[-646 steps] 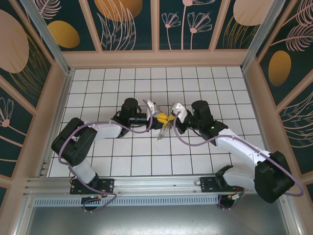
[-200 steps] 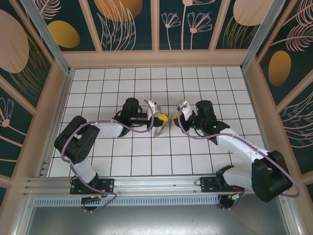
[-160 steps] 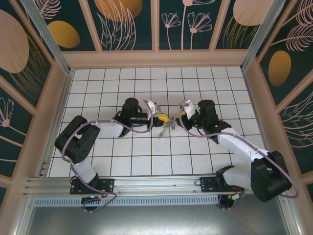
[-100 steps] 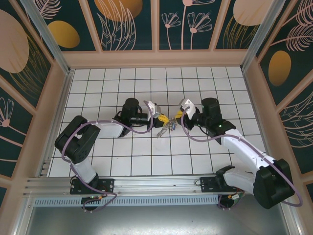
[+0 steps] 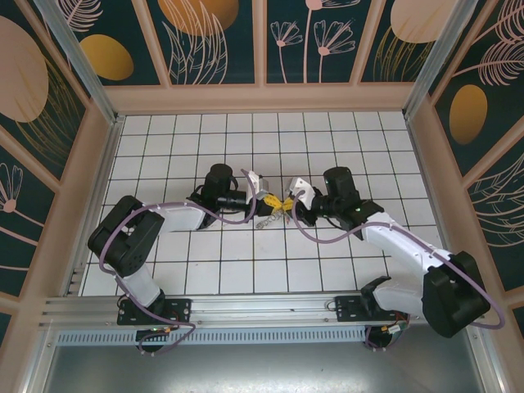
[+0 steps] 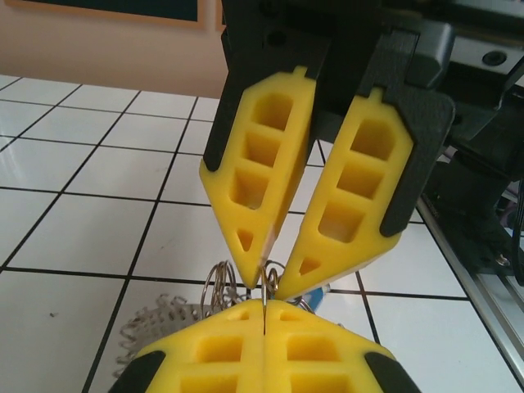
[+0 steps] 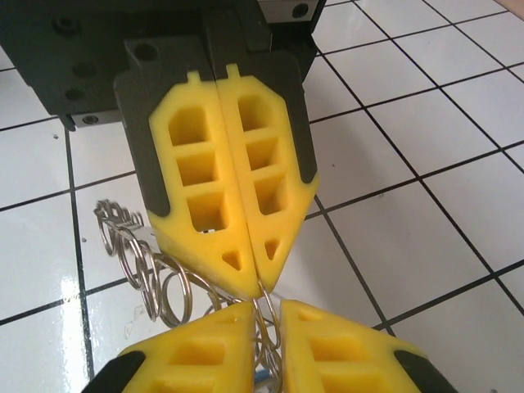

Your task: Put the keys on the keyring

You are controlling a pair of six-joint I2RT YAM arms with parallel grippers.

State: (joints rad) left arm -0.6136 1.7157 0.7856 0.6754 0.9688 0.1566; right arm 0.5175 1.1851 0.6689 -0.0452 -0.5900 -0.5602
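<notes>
Top view: my left gripper point(image 5: 268, 199) and right gripper point(image 5: 288, 203) meet tip to tip over the tiled bench point(image 5: 246, 262). The keyring point(image 5: 264, 219) is just beside them, on the side of my bases.

Left wrist view: left fingers point(image 6: 221, 344) pressed together, pinching one wire loop of the keyring.

Right wrist view: right fingers point(image 7: 327, 348) narrowly parted, loops in the gap. I cannot tell whether they clamp.

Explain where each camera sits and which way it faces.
Top: above, behind the robot, looking down at the tiled floor; left arm, right arm show.
Left wrist: low, facing the right end effector; own fingers at bottom.
Right wrist: low, facing the left end effector; own fingers at bottom.
Both wrist views share the metal rings.
</notes>
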